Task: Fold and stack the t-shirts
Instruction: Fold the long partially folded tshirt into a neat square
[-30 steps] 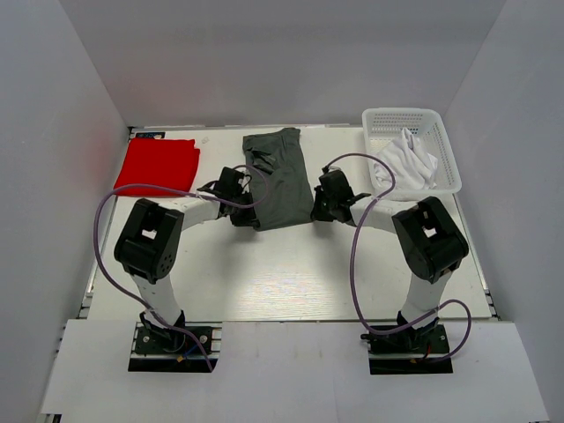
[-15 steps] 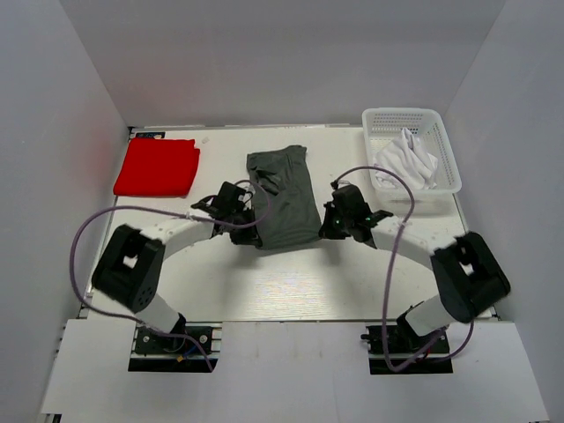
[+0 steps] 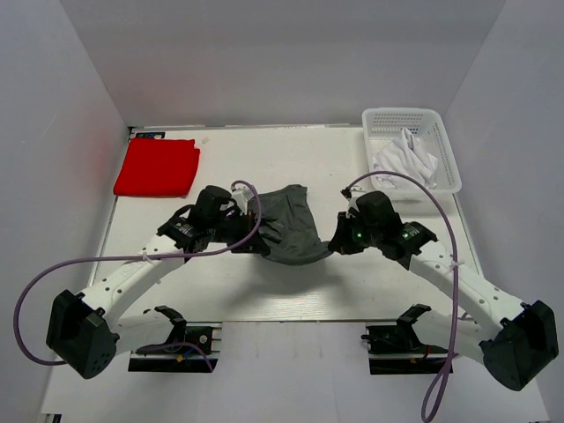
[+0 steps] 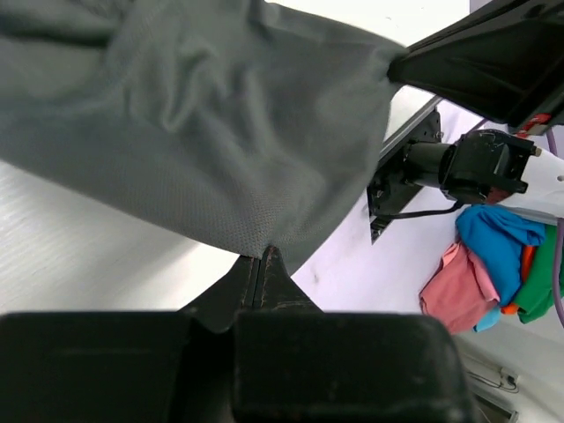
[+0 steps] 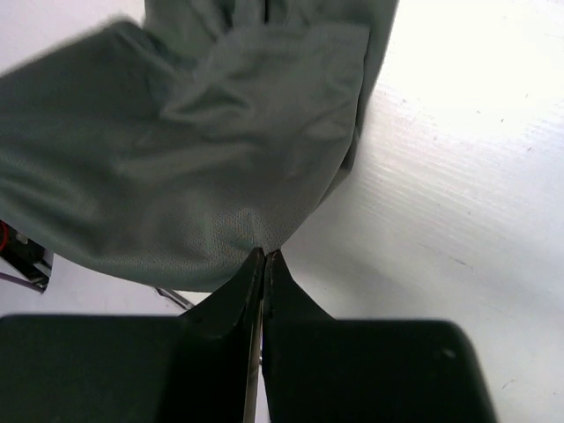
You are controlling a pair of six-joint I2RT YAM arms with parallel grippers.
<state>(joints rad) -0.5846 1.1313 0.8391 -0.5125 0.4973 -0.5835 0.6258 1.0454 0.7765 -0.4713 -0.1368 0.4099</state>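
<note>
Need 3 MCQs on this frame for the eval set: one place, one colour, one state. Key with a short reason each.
1. Where is the white t-shirt?
A. Folded at the table's far left
B. Between the two arms
C. In the basket at the far right

2. What colour is the t-shirt held between the arms?
A. Red
B. Dark grey
C. White

3. How do both arms' jaws stand?
A. Shut on that t-shirt's edge
B. Wide open above it
C. Shut on nothing

Key:
1 C, because the top view shows white cloth bunched inside the lattice walls.
2 B, because all three views show grey fabric spanning from one arm to the other.
3 A, because each wrist view shows the tips pressed together with grey cloth pinched between them.
</note>
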